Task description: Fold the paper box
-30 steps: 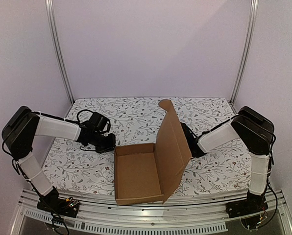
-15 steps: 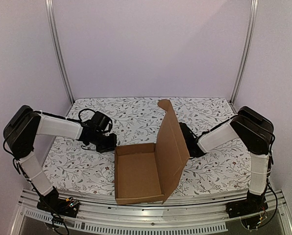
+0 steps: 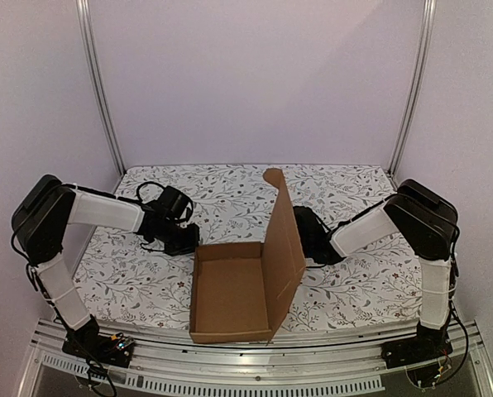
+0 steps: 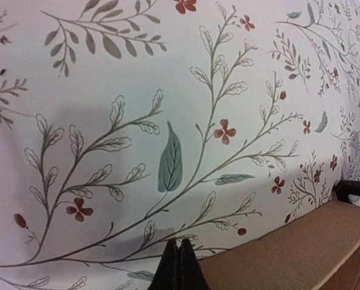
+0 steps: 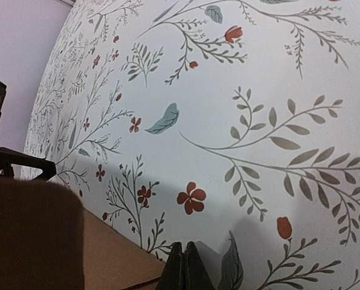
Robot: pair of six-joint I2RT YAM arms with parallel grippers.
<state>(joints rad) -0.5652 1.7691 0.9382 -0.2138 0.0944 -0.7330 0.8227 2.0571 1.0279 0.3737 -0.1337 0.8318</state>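
Left arm [image 3: 106, 213]: white-sleeved forearm running from the left edge of the bench toward the middle.
Left claw [image 3: 183, 240]: pressed together, pinching nothing. It sits low at the far left corner of the paper box. In the left wrist view its dark fingertips [image 4: 173, 275] meet in one point over the cloth, just beside the brown cardboard wall.
Paper box [image 3: 228, 296]: near the middle of the bench, close to the front edge. The shallow tray lies flat and open upward, with its side walls standing.
Lid [image 3: 283, 248]: rises from the tray's right side and stands nearly upright. It has a rounded tab at its far top corner.
Right claw [image 3: 306, 234]: pressed together, holding nothing. It sits close behind the lid's outer face and is partly hidden by it from above. In the right wrist view its fingertips [image 5: 175, 275] meet just beside the cardboard; whether they touch it cannot be told.
Right arm [image 3: 364, 231]: white-sleeved forearm reaching in from the right edge.
Bench [image 3: 362, 285]: covered in a white cloth printed with leafy sprigs and small red flowers.
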